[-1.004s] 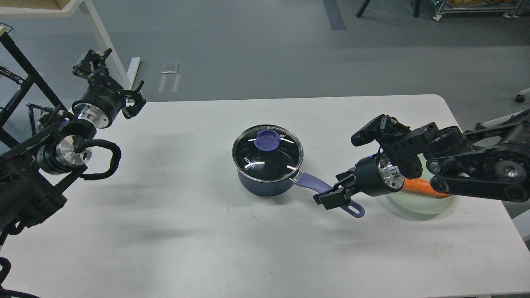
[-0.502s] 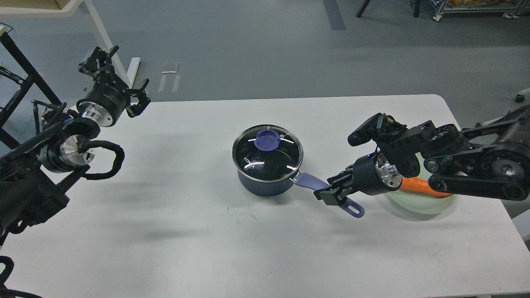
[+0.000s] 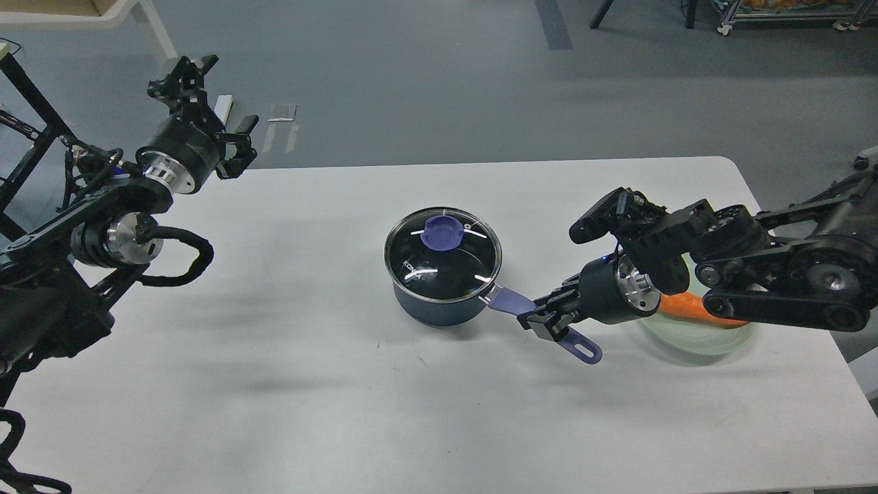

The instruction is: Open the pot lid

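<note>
Sitting closed: pot, glass lid on; your right gripper is clamping its lavender handle; your left gripper is hanging spread, empty.

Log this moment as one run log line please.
right gripper: shut on pot handle | left gripper: open, raised, away | lid: on pot

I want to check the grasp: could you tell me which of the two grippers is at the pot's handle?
The right gripper is at the pot's purple handle; the left gripper is raised far off, beyond the table's back-left edge.
</note>
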Controlling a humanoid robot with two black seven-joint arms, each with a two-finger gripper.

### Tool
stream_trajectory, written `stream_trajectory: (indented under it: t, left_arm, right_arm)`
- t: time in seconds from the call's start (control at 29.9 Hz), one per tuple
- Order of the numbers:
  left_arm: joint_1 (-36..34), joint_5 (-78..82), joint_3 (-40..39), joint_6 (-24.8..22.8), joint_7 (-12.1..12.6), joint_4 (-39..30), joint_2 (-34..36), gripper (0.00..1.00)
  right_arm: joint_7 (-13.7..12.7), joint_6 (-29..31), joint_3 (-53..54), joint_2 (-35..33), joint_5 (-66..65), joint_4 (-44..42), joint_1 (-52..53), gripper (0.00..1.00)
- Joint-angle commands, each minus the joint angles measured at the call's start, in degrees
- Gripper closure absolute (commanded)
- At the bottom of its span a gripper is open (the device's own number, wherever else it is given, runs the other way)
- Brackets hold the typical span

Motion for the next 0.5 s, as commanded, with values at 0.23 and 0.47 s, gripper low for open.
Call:
stream_trajectory:
  t: [0.23,0.47]
  left_arm:
    - [-2.2,13.9,5.2,0.0,-0.5,-5.6,-0.1,0.00]
    - [-2.9,36.3,6.5,1.0,-0.7,-12.6,-2.1,0.00]
  right_arm:
    - [0.0,0.0,0.2,0.1,0.2,0.0,0.0,0.79]
    - [-0.2,0.0,0.3,1.5,0.4,-0.8,0.0,0.83]
